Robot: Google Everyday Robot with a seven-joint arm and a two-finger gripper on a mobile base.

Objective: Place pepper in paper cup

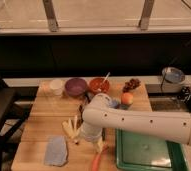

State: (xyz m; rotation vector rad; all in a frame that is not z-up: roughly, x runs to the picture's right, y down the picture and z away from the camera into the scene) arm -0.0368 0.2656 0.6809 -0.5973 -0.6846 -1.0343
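The gripper (99, 145) hangs over the desk's (41, 117) front part, jaws spread wide and empty. The pepper (96, 161) lies just beside them at 6 o'clock, its long axis running 1 to 7 o'clock. The paper cup (55, 86) stands well apart at 11 o'clock.

White hole-dotted arm (139, 122), pale jaws at its end.

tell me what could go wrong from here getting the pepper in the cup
The hand hangs just above the pepper, close to the banana peel: it might catch the peel instead. The paper cup is small and stands beside the purple bowl; the long pepper may tip it over.
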